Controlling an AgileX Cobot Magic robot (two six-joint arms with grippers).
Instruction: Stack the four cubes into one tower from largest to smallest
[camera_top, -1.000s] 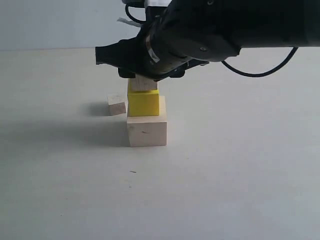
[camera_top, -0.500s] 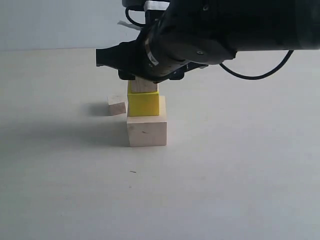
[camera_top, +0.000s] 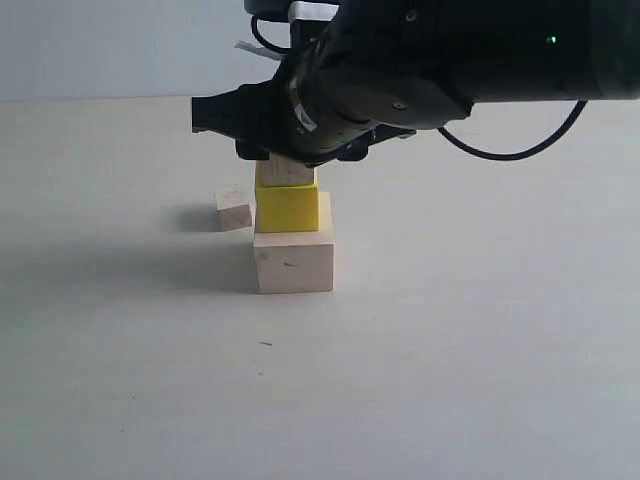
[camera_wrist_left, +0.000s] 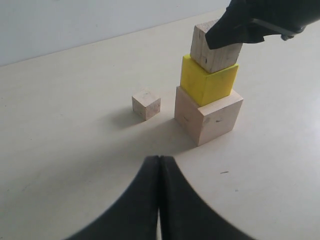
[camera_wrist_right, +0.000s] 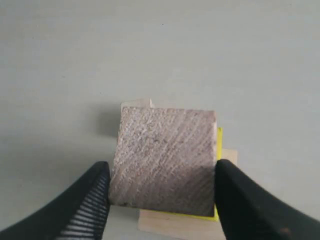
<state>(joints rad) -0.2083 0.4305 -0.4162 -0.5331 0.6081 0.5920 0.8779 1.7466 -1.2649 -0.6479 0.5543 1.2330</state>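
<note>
The pale table (camera_top: 480, 380) directly carries a large wood cube (camera_top: 293, 262) and, nearby but apart, a tiny wood cube (camera_top: 234, 211).

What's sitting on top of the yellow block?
A small wooden cube, gripped by the right claw. The claw hides some of the cube's top; where it meets the yellow block is in plain view.

The large pale wood cube (camera_top: 293, 262) stands flat on the desk (camera_top: 450, 350). The bright yellow cube (camera_top: 287, 208) sits on it, flush with its left edge in the exterior view. The small wood cube (camera_top: 286, 174) rests on the yellow one. The smallest wood cube (camera_top: 234, 211) lies on the desk near the stack, apart from it.
</note>
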